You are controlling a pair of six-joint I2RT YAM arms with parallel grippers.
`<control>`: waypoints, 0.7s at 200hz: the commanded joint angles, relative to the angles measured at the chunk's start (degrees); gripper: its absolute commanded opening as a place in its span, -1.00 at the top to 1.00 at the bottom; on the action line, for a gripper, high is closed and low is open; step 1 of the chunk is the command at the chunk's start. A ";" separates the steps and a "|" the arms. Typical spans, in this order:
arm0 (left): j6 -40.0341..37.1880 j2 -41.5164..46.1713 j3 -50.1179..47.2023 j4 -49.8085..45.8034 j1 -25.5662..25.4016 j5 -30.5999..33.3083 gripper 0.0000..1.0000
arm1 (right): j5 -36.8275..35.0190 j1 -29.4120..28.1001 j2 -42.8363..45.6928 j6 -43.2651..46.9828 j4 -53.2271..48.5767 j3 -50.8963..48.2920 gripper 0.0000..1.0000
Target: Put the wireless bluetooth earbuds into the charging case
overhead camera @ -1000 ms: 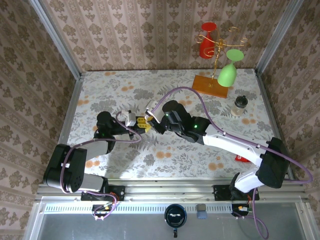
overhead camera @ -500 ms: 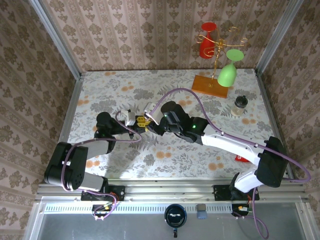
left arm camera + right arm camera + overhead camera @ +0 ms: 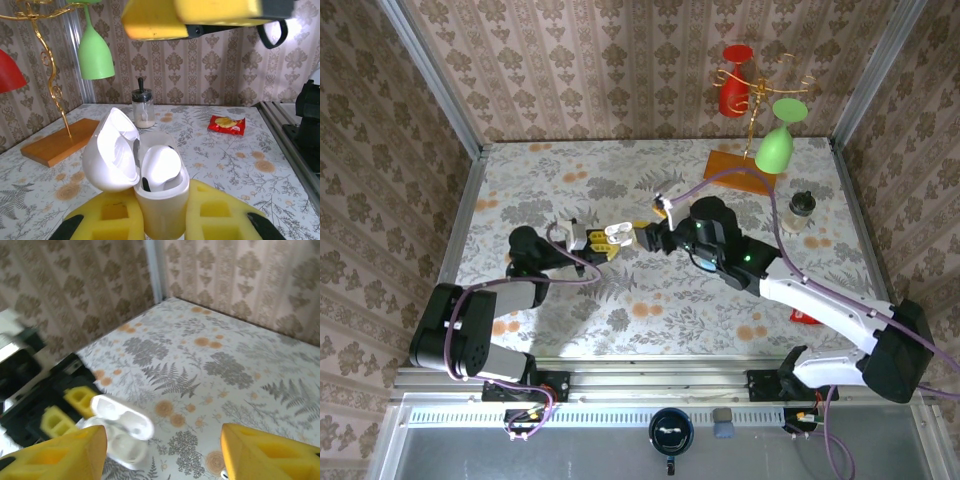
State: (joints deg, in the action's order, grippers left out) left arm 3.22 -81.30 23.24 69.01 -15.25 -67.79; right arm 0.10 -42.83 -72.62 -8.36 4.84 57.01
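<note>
My left gripper [image 3: 162, 212] is shut on the white charging case [image 3: 160, 200], which stands upright between its yellow fingers [image 3: 107, 215]. The lid [image 3: 112, 150] hangs open to the left. One glossy white earbud [image 3: 161, 167] sits in the case's mouth. In the top view the case [image 3: 615, 232] is at the left gripper [image 3: 598, 243], and my right gripper [image 3: 650, 237] hovers just to its right. The right gripper [image 3: 162, 437] is open with nothing between its fingers, and the open case [image 3: 120, 432] lies ahead by its left finger [image 3: 60, 452].
A gold stand on a wooden base [image 3: 740, 165] holds a red glass [image 3: 734, 82] and a green glass [image 3: 775, 148] at the back right. A small shaker jar [image 3: 801, 210] stands near the right edge. A red packet [image 3: 805, 318] lies at the front right.
The right gripper has opened and drawn back to the right, away from the case it was over. The left gripper still holds the case in place.
</note>
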 commanded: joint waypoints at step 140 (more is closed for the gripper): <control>-5.58 11.69 -2.70 -9.64 0.24 9.20 1.00 | 9.62 8.87 -45.17 -17.14 -28.07 32.14 0.04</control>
State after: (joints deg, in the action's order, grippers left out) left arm -0.93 -71.24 20.84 62.33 -14.59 -60.93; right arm 4.36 -34.39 -112.44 -25.56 -17.21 82.94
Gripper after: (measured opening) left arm 0.157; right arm 0.484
